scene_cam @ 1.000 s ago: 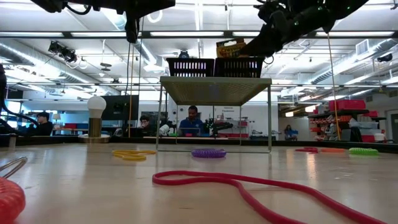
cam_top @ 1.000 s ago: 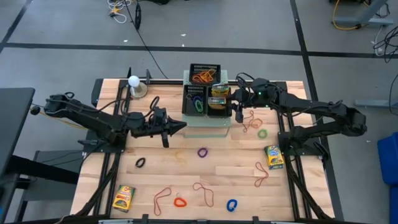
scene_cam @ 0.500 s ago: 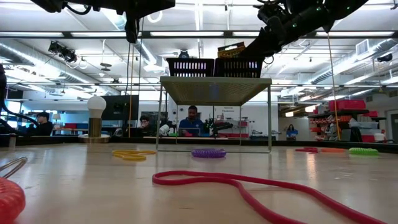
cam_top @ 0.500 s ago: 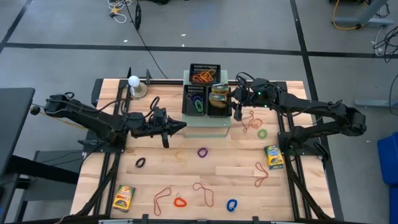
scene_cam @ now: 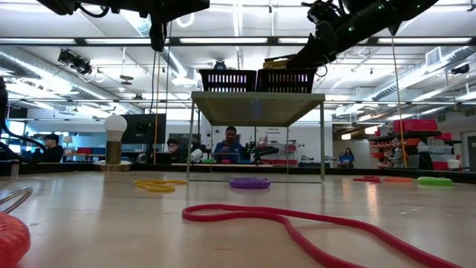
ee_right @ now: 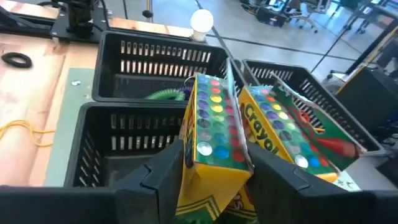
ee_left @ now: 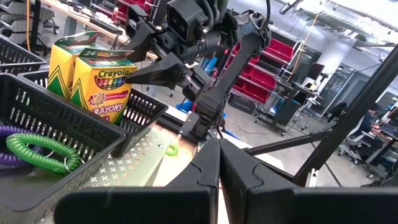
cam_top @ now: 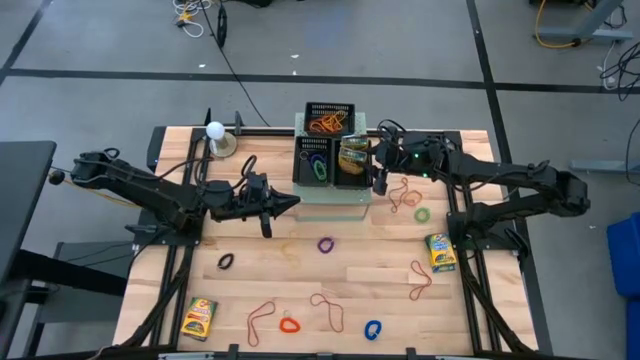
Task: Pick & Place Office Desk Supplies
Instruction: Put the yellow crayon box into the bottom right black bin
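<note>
The right claw (ee_right: 211, 163) is poised over the tray (ee_right: 107, 129) on the raised box (cam_top: 331, 196), its fingers (ee_right: 163, 171) spread to either side of a crayon box (ee_right: 214, 124). No firm clamp on the cardboard can be made out, and the box appears to stand in the tray beside a second one (ee_right: 292, 140). It is judged that the box is being let go so that it stays upright in its compartment.

The box is printed yellow and green, with rows of coloured dots on the face turned to the right wrist camera. In the left wrist view the brand name can be read on the pair (ee_left: 102, 81).

The left claw (cam_top: 290, 203) is held shut and empty, high by the raised box, waiting.

Out on the counter (cam_top: 380, 280) two more crayon boxes (cam_top: 440, 251) (cam_top: 199, 317) lie flat, well apart. Orange bands (cam_top: 327, 305) and small loops, such as a purple one (cam_top: 325, 244), are scattered between them, still to be collected.
</note>
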Robot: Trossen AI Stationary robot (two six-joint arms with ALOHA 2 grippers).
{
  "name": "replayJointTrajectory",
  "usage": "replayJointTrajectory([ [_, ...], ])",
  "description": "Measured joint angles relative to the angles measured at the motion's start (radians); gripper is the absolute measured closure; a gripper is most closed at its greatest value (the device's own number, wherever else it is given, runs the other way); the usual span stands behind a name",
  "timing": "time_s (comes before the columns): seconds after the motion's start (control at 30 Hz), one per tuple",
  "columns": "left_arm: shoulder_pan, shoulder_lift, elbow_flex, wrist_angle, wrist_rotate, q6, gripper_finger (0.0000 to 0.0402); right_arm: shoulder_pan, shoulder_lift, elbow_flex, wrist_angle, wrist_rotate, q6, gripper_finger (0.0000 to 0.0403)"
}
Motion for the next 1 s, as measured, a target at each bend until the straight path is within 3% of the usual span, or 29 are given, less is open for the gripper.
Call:
replayJointTrajectory([
  [0.5,0.0,0.0,0.0,0.0,0.0,0.007,0.0394,0.074,-0.01,0.001,0.044,0.118,0.014,0.0231],
  [1.0,0.0,0.0,0.0,-0.011,-0.001,0.005,0.0394,0.089,-0.11,0.017,0.035,0.223,0.031,0.0231],
])
